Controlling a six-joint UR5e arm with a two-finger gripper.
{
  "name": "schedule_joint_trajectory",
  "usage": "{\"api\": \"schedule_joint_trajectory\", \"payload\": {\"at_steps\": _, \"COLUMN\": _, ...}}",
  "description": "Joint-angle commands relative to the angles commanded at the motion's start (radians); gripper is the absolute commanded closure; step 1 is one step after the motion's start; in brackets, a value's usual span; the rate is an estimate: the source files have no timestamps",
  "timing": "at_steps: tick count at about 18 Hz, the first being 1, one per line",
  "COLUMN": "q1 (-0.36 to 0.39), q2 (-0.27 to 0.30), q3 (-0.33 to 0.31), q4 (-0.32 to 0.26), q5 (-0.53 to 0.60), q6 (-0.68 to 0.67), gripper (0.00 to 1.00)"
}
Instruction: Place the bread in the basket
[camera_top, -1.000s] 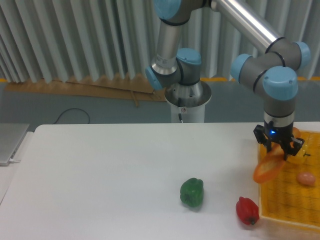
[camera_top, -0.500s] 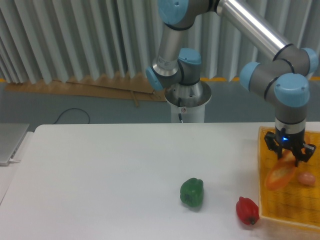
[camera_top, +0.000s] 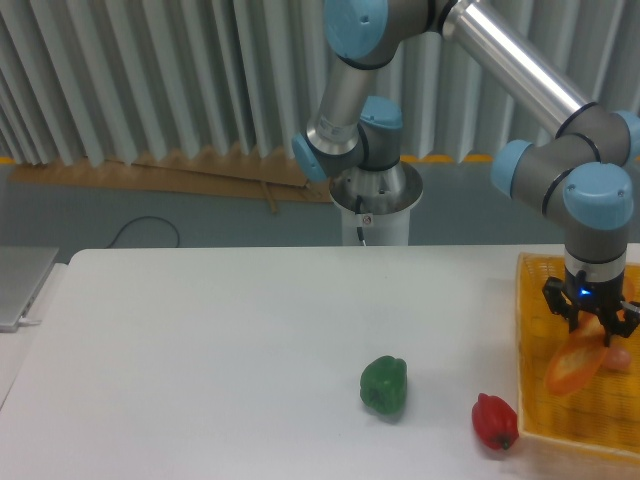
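Note:
The bread (camera_top: 573, 367), a glossy golden-orange baguette, hangs tilted with its lower end down-left, over the inside of the yellow mesh basket (camera_top: 540, 410) at the table's right edge. My gripper (camera_top: 596, 327) is shut on the bread's upper end, directly above the basket. Whether the bread's lower end touches the basket floor cannot be told.
A green pepper (camera_top: 384, 385) lies on the white table (camera_top: 200, 350) at centre front. A red pepper (camera_top: 495, 421) lies just outside the basket's left wall. A small pinkish item (camera_top: 620, 358) sits in the basket behind the gripper. A grey slab (camera_top: 20, 285) rests at the table's left.
The gripper has carried the bread to the right, from over the basket's left wall to over its interior, and slightly lower.

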Motion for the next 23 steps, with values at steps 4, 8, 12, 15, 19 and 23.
{"api": "schedule_joint_trajectory", "payload": {"at_steps": 4, "q1": 0.000, "q2": -0.002, "q3": -0.002, "q4": 0.000, "q5": 0.002, "q6": -0.002, "gripper": 0.36}}
{"api": "schedule_joint_trajectory", "payload": {"at_steps": 8, "q1": -0.008, "q2": 0.005, "q3": -0.014, "q4": 0.000, "q5": 0.002, "q6": -0.005, "gripper": 0.00}}
{"api": "schedule_joint_trajectory", "payload": {"at_steps": 12, "q1": -0.011, "q2": 0.008, "q3": -0.015, "q4": 0.000, "q5": 0.002, "q6": 0.001, "gripper": 0.00}}
{"api": "schedule_joint_trajectory", "payload": {"at_steps": 15, "q1": -0.018, "q2": 0.017, "q3": -0.021, "q4": 0.000, "q5": 0.003, "q6": -0.003, "gripper": 0.00}}
{"api": "schedule_joint_trajectory", "payload": {"at_steps": 19, "q1": -0.090, "q2": 0.067, "q3": -0.037, "q4": -0.002, "q5": 0.003, "q6": -0.011, "gripper": 0.00}}
{"api": "schedule_joint_trajectory", "payload": {"at_steps": 23, "q1": -0.144, "q2": 0.090, "q3": -0.048, "q4": -0.002, "q5": -0.011, "q6": -0.006, "gripper": 0.00}}
